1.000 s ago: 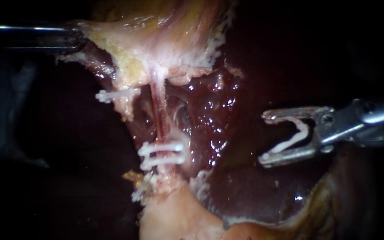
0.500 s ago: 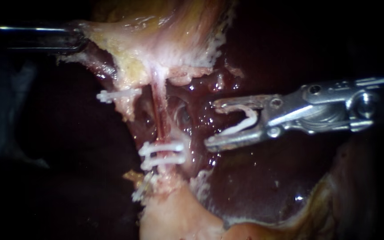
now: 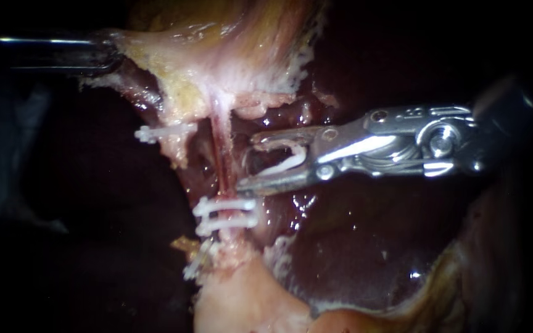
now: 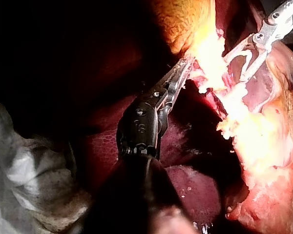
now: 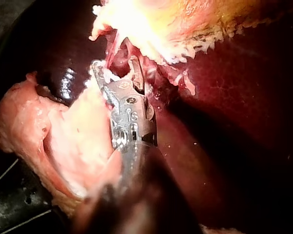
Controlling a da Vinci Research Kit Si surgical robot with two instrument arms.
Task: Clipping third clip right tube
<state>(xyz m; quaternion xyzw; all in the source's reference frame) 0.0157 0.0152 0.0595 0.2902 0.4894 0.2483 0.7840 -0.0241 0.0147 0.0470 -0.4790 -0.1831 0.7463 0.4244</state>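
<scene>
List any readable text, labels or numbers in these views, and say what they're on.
Right instrument: small engraved marks on its metal head, partly readable as 'IS'.
Left instrument: no text visible.
Clips on the tube and the loaded clip: plain white, no print.
Gallbladder and liver: no text.

right instrument (image 5: 116, 66): shiny metal, my anchor here
jaws: spread apart, carrying a white clip (image 5: 109, 76)
tube (image 5: 113, 46): thin pinkish strand just ahead of the tips
yellowish tissue (image 5: 156, 22): brightly lit, farther ahead
pale pink flap (image 5: 63, 131): right against one side of it
liver (image 5: 234, 107): dark red, on the other side
</scene>
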